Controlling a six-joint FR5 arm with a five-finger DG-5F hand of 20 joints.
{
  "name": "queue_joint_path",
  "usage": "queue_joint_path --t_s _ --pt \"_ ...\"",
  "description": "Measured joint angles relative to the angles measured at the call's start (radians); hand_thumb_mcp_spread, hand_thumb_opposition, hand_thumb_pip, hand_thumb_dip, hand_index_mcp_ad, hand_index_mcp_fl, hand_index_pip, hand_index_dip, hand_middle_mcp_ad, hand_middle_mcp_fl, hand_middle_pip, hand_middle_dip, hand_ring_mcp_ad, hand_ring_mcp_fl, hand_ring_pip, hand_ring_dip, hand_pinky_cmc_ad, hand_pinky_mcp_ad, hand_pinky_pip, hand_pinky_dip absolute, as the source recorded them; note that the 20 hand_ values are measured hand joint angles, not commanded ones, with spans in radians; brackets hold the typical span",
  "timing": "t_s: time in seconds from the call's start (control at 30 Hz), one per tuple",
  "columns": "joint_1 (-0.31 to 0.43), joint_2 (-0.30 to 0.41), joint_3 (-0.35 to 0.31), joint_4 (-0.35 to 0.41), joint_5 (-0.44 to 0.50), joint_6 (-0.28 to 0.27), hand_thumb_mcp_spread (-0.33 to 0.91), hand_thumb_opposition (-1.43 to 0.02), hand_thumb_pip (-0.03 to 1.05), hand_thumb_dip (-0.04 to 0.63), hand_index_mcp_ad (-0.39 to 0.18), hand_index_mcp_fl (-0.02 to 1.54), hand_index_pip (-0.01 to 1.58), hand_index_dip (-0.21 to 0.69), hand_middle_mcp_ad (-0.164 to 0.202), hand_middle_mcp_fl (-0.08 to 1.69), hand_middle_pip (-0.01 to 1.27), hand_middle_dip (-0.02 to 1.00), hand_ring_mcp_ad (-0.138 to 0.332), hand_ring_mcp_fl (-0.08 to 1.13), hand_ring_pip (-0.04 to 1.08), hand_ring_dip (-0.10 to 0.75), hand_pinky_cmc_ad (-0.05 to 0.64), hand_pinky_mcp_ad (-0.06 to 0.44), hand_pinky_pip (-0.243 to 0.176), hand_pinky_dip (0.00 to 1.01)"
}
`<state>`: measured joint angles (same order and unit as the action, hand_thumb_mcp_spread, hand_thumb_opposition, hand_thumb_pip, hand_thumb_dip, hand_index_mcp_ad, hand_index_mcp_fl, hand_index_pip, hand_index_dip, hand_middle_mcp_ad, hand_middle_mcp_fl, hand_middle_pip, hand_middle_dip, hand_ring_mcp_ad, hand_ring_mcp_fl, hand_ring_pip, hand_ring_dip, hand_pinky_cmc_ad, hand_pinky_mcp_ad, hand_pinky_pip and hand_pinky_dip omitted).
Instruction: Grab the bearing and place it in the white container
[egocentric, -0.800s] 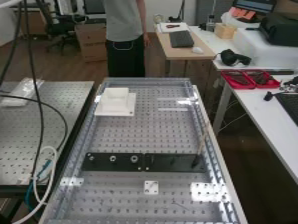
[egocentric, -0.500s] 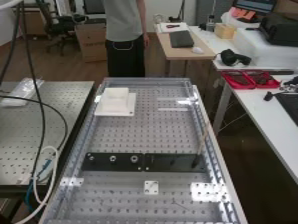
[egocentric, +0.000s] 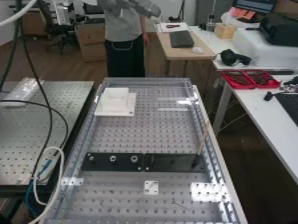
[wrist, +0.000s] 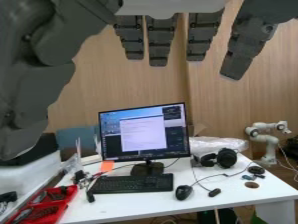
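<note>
Bearing: probably one of the small ring-shaped parts on the black plate, can't tell which is wanted. Likely rigid metal, light for this hand, not fragile, but smooth and maybe slick if oiled. Best hold is thumb and fingertips on opposite sides of the outer rim, low down, lifted straight up; gripping off-centre could make it tip or squirt out, and neighbouring parts leave modest finger room. White container sits near the bench's far end, well apart from the plate, likely light enough to shove if bumped. Hand is released, fingers extended, nothing held. High view gives the layout: bearing, plate and container on the perforated bench, with a thin upright rod by the plate's right end. Wrist view gives finger posture close up, plus monitor, keyboard, mouse and headphones on the white desk, so the wrist camera points off the work and the hand needs re-aiming before any grasp.
</note>
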<state>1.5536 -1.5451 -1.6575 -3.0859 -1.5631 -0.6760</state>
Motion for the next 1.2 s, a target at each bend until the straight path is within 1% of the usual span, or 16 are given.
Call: queue_joint_path --t_s 0.03,0.1,0.23,0.3,0.33,0.4,0.47,0.53,0.7,0.73,0.83,0.93,1.03,1.07,1.13,1.2 --pt "0.0 0.002 -0.012 0.011 0.003 0.0 0.27 -0.69 0.37 0.051 -0.012 0.03 0.07 0.176 0.042 0.01 0.13 0.2 0.157 0.0 0.07 0.112 0.417 0.325 -0.106 0.38" --pt "-0.001 0.006 -0.036 0.031 0.009 -0.001 0.26 -0.69 0.38 0.051 -0.012 0.03 0.07 0.188 0.038 0.01 0.14 0.22 0.155 0.0 0.07 0.113 0.412 0.328 -0.106 0.38" --pt "-0.003 0.015 -0.089 0.068 0.026 -0.001 0.27 -0.71 0.4 0.051 -0.014 0.03 0.07 0.188 0.042 0.01 0.14 0.22 0.173 0.0 0.07 0.119 0.429 0.33 -0.106 0.39" --pt "-0.005 0.022 -0.129 0.098 0.042 0.004 0.26 -0.71 0.4 0.054 -0.012 0.03 0.07 0.188 0.04 0.01 0.14 0.22 0.169 0.0 0.07 0.119 0.429 0.33 -0.106 0.39" --pt "-0.006 0.025 -0.148 0.114 0.049 0.008 0.27 -0.73 0.41 0.047 -0.012 0.03 0.07 0.188 0.044 0.01 0.14 0.22 0.171 0.0 0.07 0.119 0.426 0.33 -0.11 0.39" --pt "-0.009 0.028 -0.18 0.138 0.062 0.02 0.26 -0.73 0.47 0.051 -0.012 0.03 0.07 0.188 0.04 0.01 0.14 0.22 0.171 0.0 0.08 0.119 0.429 0.33 -0.112 0.39" --pt "-0.012 0.03 -0.214 0.16 0.078 0.036 0.26 -0.72 0.47 0.051 -0.012 0.03 0.07 0.188 0.044 0.01 0.14 0.22 0.175 0.0 0.08 0.119 0.429 0.33 -0.112 0.39" --pt "-0.016 0.029 -0.258 0.188 0.104 0.055 0.26 -0.75 0.47 0.079 -0.012 0.03 0.07 0.188 0.04 0.01 0.14 0.22 0.175 0.0 0.08 0.119 0.426 0.33 -0.112 0.39" --pt "-0.025 0.017 -0.327 0.247 0.143 0.077 0.26 -0.74 0.48 0.094 -0.014 0.03 0.07 0.178 0.04 0.01 0.14 0.22 0.178 0.0 0.08 0.127 0.429 0.33 -0.112 0.39" --pt "-0.029 0.011 -0.343 0.264 0.151 0.082 0.27 -0.75 0.48 0.094 -0.012 0.03 0.07 0.169 0.044 0.01 0.14 0.22 0.18 0.0 0.08 0.127 0.429 0.33 -0.112 0.39" --pt "-0.041 -0.009 -0.375 0.3 0.167 0.101 0.26 -0.76 0.55 0.112 -0.012 0.03 0.08 0.164 0.044 0.01 0.14 0.22 0.18 0.0 0.09 0.127 0.429 0.33 -0.112 0.39" --pt "-0.051 -0.031 -0.399 0.33 0.181 0.122 0.27 -0.77 0.56 0.141 -0.012 0.03 0.08 0.161 0.044 0.01 0.14 0.22 0.18 0.0 0.09 0.127 0.429 0.33 -0.112 0.39" --pt "-0.071 -0.08 -0.434 0.382 0.207 0.16 0.26 -0.77 0.56 0.159 -0.014 0.04 0.09 0.157 0.044 0.01 0.14 0.22 0.18 0.0 0.08 0.127 0.429 0.33 -0.112 0.39" --pt "-0.072 -0.084 -0.436 0.385 0.208 0.163 0.26 -0.77 0.58 0.157 -0.014 0.05 0.09 0.157 0.044 0.01 0.14 0.22 0.18 0.0 0.08 0.127 0.429 0.33 -0.112 0.39" --pt "-0.086 -0.117 -0.45 0.412 0.219 0.182 0.28 -0.77 0.63 0.157 -0.014 0.06 0.09 0.157 0.044 0.01 0.14 0.22 0.18 0.0 0.08 0.127 0.429 0.33 -0.112 0.39" --pt "-0.097 -0.143 -0.456 0.428 0.223 0.194 0.28 -0.77 0.63 0.183 -0.014 0.05 0.09 0.148 0.044 0.01 0.14 0.22 0.18 0.0 0.08 0.127 0.429 0.33 -0.112 0.39"
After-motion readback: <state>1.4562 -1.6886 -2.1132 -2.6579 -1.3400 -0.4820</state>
